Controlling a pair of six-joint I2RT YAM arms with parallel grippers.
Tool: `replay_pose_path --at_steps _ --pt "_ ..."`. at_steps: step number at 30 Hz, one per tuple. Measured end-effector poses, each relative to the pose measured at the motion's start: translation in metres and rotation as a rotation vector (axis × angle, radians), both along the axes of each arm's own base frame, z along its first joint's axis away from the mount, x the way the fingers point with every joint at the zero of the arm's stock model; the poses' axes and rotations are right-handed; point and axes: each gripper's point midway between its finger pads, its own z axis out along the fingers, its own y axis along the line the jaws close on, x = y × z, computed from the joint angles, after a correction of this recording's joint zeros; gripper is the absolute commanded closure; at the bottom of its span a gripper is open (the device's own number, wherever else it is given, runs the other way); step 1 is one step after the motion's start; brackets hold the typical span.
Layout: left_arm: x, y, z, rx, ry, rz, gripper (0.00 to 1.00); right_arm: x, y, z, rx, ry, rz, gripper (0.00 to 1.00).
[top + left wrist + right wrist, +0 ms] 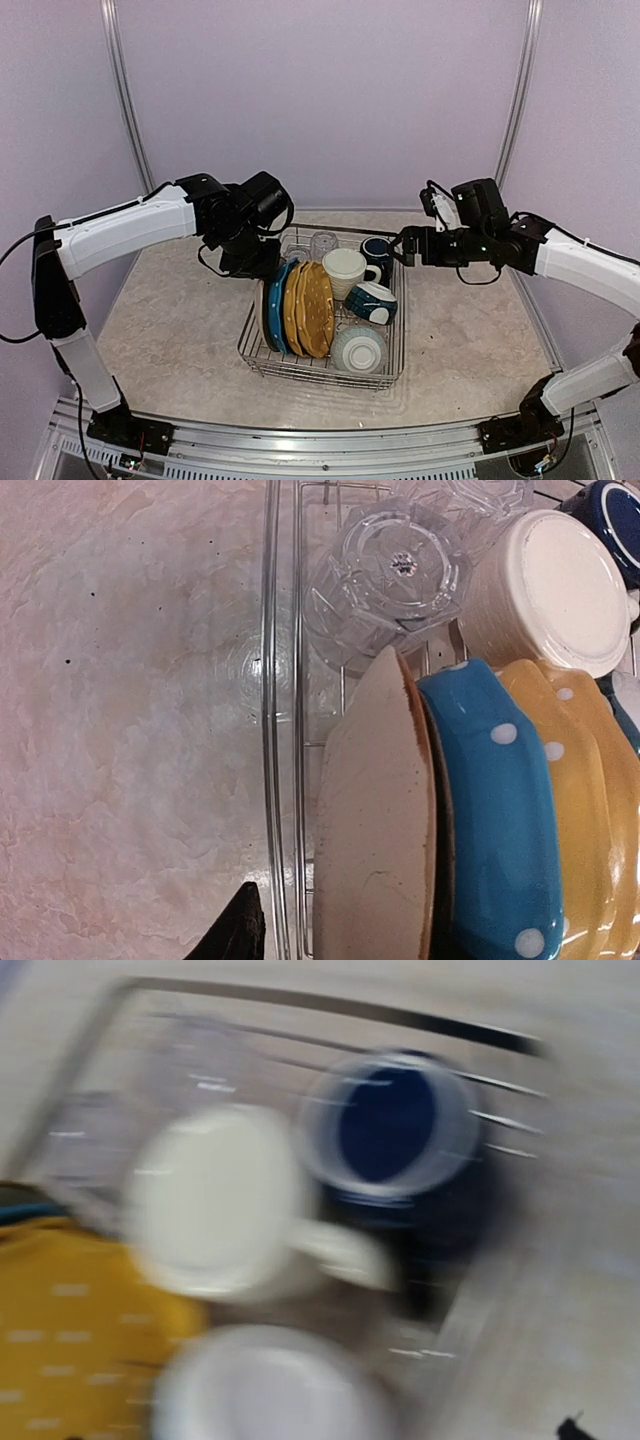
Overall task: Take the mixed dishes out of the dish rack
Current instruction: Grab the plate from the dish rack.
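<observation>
The silver wire dish rack (262,352) stands mid-table. On edge in its left half are a beige plate (375,810), a blue speckled plate (273,305) and yellow plates (312,310). Behind them are a clear tumbler (323,243), a cream mug (345,270) and a navy mug (377,249). A teal-and-white bowl (372,302) and an upturned white bowl (358,349) lie on the right. My left gripper (252,263) hovers at the rack's far left corner. One dark fingertip (238,925) shows beside the beige plate, holding nothing. My right gripper (404,245) is by the navy mug (390,1125).
The rack's left rail (270,730) runs beside bare marbled tabletop (130,730). The right wrist view is motion-blurred, and only a small dark fingertip of that gripper can be made out in it, at the bottom right corner. Tabletop lies on both sides of the rack.
</observation>
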Motion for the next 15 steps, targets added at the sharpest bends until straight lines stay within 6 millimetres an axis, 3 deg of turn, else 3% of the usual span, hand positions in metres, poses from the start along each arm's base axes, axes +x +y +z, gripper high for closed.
replay_pose_path --at_steps 4,8,15 --pt "-0.001 -0.004 0.000 -0.030 0.012 -0.007 0.73 -0.016 0.055 0.016 0.120 -0.003 0.114 0.00" --pt "-0.001 -0.006 0.000 -0.033 0.011 -0.006 0.82 -0.021 0.090 0.018 0.165 0.009 0.168 0.00" --pt "-0.001 0.002 0.002 0.079 -0.006 0.007 1.00 -0.016 0.092 0.017 0.168 0.002 0.142 0.00"
